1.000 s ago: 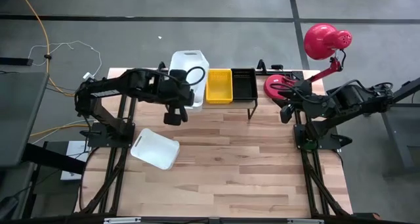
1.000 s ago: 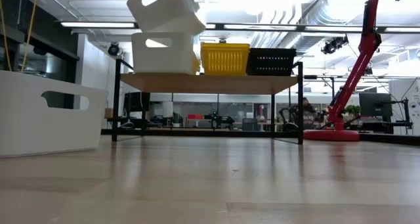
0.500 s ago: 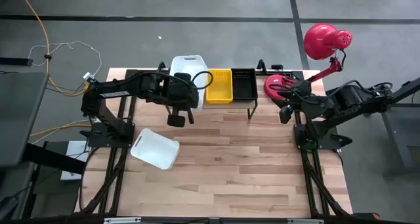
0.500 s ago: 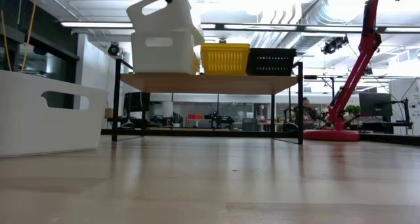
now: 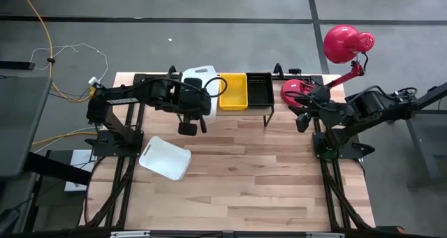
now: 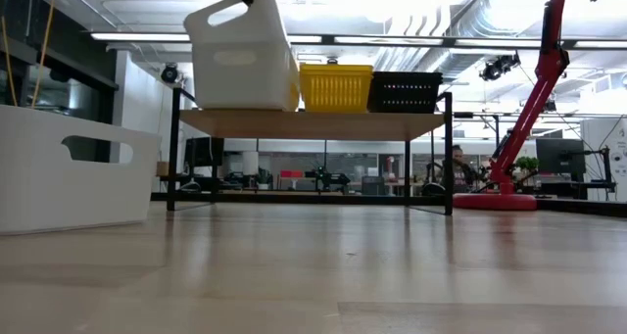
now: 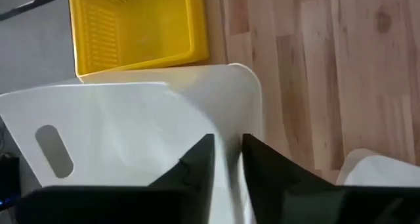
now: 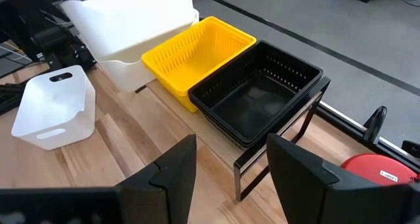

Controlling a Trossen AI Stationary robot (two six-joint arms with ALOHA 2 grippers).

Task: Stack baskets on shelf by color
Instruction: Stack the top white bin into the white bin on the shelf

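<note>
Overhead, the shelf point(image 5: 241, 107) stands at the far edge of the wooden table point(image 5: 244, 175), carrying stacked white baskets point(image 5: 199, 76), a yellow basket point(image 5: 232, 90) and a black basket point(image 5: 259, 88) side by side. The left gripper point(image 5: 198, 105) hovers over the white stack, while another white basket point(image 5: 165, 158) lies apart on the tabletop. The right gripper point(image 5: 302, 119) waits just right of the shelf, beside a red lamp point(image 5: 340, 49). From table height, the upper white basket point(image 6: 242, 50) sits nested in the stack on the plank. Through the left wrist camera, both dark fingers point(image 7: 197, 165) straddle a white wall, though whether they pinch it cannot be told. Through the right wrist camera, that arm's fingers point(image 8: 174, 171) are partly open with nothing between them.
</note>
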